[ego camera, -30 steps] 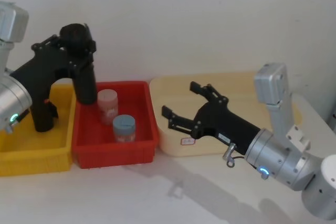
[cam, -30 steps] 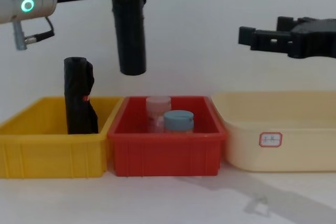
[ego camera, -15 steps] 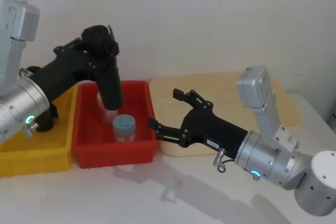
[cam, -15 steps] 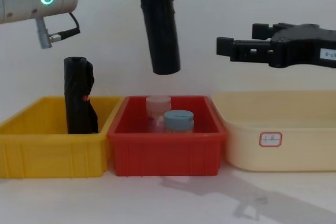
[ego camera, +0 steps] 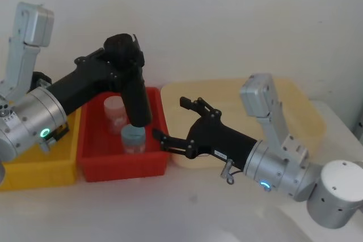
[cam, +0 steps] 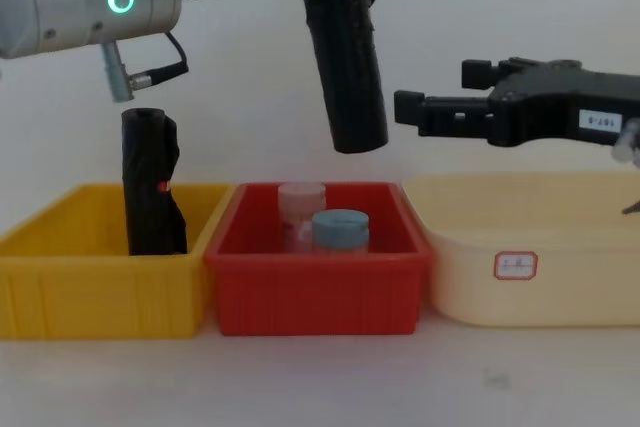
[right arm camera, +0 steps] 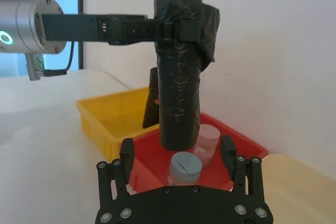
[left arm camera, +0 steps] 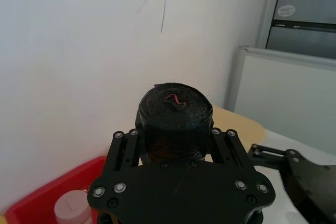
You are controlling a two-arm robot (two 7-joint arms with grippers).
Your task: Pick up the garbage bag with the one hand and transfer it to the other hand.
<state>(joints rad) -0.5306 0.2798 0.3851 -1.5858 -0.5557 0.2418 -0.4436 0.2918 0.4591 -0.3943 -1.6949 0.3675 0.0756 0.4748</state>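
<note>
The garbage bag (cam: 348,57) is a tightly rolled black cylinder hanging nearly upright above the red bin (cam: 318,292). My left gripper (ego camera: 123,56), on the green-ringed arm, is shut on its upper end. The left wrist view shows the roll's end (left arm camera: 175,103) between the fingers (left arm camera: 132,135). My right gripper (ego camera: 170,118), on the blue-ringed arm, stands open just right of the bag, level with its lower part and not touching it (cam: 435,92). In the right wrist view the bag (right arm camera: 178,82) stands straight ahead between the two open fingers (right arm camera: 126,156).
A yellow bin (cam: 90,287) on the left holds a rumpled black roll with a red dot (cam: 150,187). The red bin holds a pink-lidded jar (cam: 301,197) and a blue-lidded jar (cam: 340,227). A cream tray (cam: 540,247) sits on the right, under my right arm.
My left arm has carried the bag rightward from over the yellow bin's edge to above the red bin. My right gripper has moved left toward it, still open.
</note>
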